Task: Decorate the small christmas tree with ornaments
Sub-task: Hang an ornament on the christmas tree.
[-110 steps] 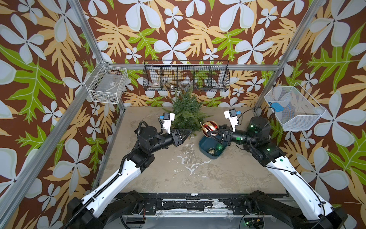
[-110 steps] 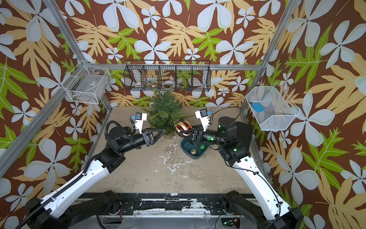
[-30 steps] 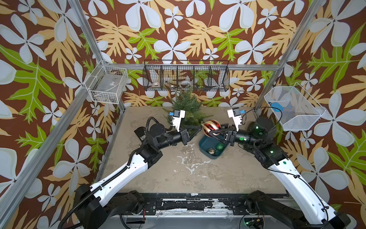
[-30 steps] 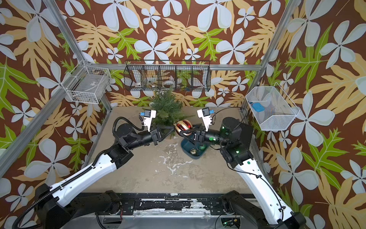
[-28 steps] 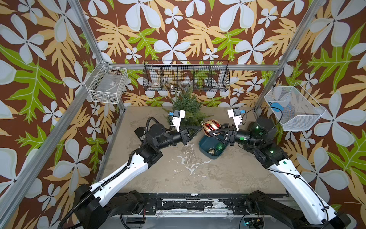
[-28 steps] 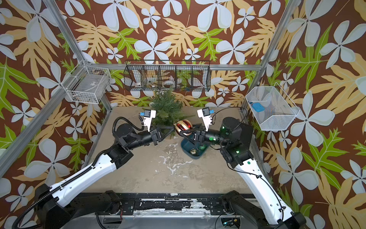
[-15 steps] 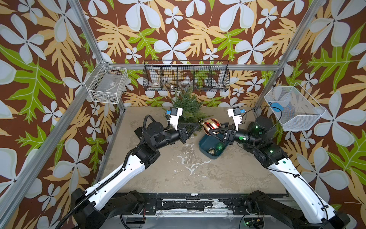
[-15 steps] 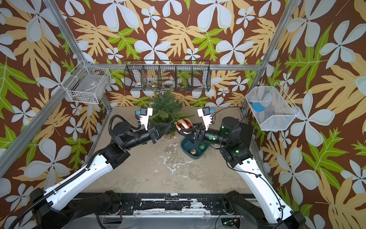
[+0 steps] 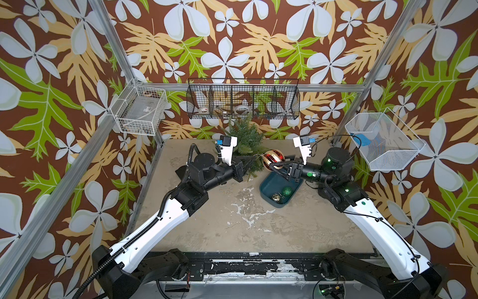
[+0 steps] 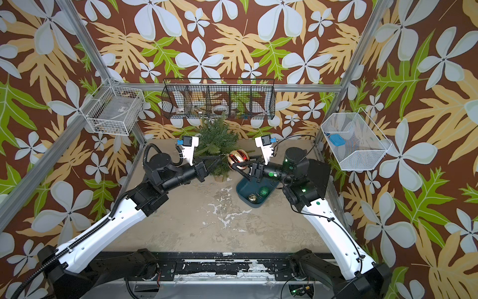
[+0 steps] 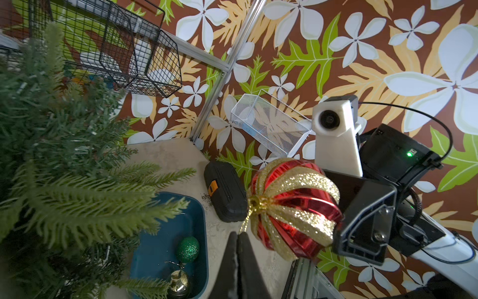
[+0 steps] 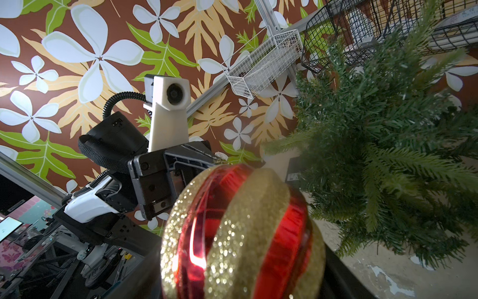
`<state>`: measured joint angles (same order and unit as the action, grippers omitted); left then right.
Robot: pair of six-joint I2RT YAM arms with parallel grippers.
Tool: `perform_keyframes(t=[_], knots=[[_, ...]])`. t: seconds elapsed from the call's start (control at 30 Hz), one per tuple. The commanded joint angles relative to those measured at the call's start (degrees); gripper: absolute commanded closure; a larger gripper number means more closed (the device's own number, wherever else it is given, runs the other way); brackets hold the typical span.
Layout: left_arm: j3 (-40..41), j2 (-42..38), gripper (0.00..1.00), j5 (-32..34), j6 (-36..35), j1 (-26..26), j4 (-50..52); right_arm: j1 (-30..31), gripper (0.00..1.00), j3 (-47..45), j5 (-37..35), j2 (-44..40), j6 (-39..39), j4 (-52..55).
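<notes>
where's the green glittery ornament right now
In both top views the green glittery ornament lies in the dark blue tray beside the gold ornament, right of the small christmas tree.

Red-and-gold bauble (image 12: 240, 233) beside fir tree (image 12: 388, 155)

Bright even light; wrist views warped, near red bauble (image 12: 240, 233) soft.

tree (image 9: 245, 134): table (image 9: 232, 233) rear | tray (image 9: 271, 183): right-front of tree | two ornaments (image 9: 286, 191): in tray
</notes>
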<state>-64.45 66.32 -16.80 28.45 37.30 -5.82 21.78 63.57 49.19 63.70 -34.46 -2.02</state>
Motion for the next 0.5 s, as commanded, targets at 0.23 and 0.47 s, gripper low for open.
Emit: perform_keyframes(t=[0.23,0.47], knots=[[-1.38,0.95,1.00,0.33,-0.50,-2.23,1.11,0.23,0.33,0.85,-0.32,3.63,-1.73,-6.30],[-2.47,2.12,1.00,0.01,-0.88,-2.58,1.22,0.57,0.33,2.14,-0.82,6.18,-1.70,-7.27]])
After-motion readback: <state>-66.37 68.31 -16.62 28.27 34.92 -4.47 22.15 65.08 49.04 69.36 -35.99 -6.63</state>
